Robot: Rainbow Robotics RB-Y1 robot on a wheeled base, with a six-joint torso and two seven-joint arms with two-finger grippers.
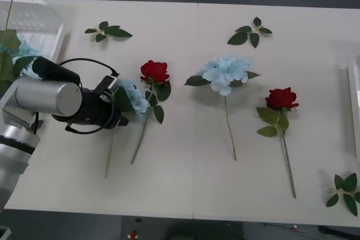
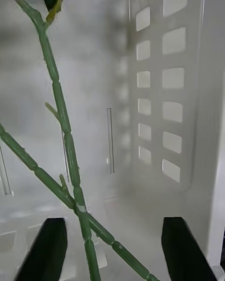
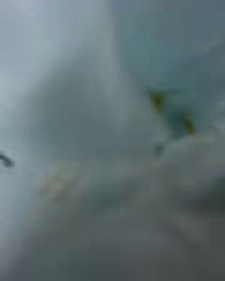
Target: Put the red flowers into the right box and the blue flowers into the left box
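Left claw (image 1: 121, 108), at the worktop's (image 1: 180, 189) nine o'clock side, sits against a blue flower (image 1: 134, 96) head; I cannot tell how its fingers stand. That flower's stem runs toward six o'clock, alongside a red rose (image 1: 154, 71) whose stem lies just beside it (easy to snag both). Left box (image 1: 48, 26) lies at ten o'clock. Right claw (image 2: 112, 248), fingers apart, hangs inside the right box (image 2: 173, 98) over two crossed stems (image 2: 61, 117), which the front view misses.
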